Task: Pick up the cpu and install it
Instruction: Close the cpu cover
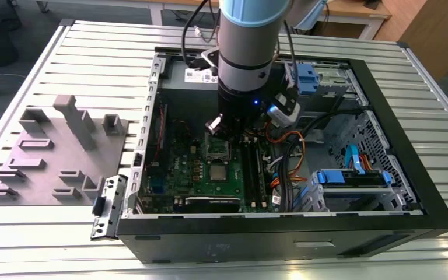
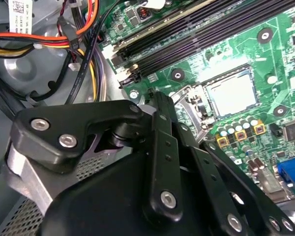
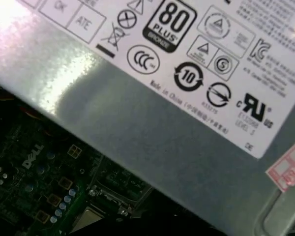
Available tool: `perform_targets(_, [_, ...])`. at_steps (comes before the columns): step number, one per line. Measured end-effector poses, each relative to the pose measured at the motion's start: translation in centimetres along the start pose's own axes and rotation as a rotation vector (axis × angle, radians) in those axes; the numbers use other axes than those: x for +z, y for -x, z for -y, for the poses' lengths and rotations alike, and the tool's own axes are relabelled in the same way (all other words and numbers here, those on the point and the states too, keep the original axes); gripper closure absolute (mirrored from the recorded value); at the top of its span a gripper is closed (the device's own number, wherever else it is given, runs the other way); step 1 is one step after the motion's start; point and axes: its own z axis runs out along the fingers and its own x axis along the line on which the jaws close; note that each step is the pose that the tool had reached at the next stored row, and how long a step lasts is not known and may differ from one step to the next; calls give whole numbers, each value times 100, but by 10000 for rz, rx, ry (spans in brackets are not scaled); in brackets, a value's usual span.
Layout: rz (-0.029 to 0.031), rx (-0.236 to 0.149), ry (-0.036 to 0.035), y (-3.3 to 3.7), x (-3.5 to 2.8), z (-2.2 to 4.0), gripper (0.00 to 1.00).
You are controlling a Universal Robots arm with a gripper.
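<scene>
The cpu is a small pale silver-grey square lying flat in its socket on the green motherboard inside the open computer case. In the second wrist view the cpu sits inside the dark socket border. The shiny metal socket frame stands swung open beside it, on the side nearer my gripper. My gripper hangs low inside the case, just above that open frame and a short way from the cpu. Its black linkage blocks the view below it. Nothing shows in its grip.
A grey box with a white label lies close by. Orange and black cables run on the exterior view's right of the arm. Long black memory slots flank the socket. A grey moulded fixture sits outside the case.
</scene>
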Motion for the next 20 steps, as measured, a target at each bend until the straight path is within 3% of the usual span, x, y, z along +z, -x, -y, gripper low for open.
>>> perform_targets(9, [-11,1,7,-44,-56,89,89])
perform_targets(20, [-37,2,23,-77,-81,245,89])
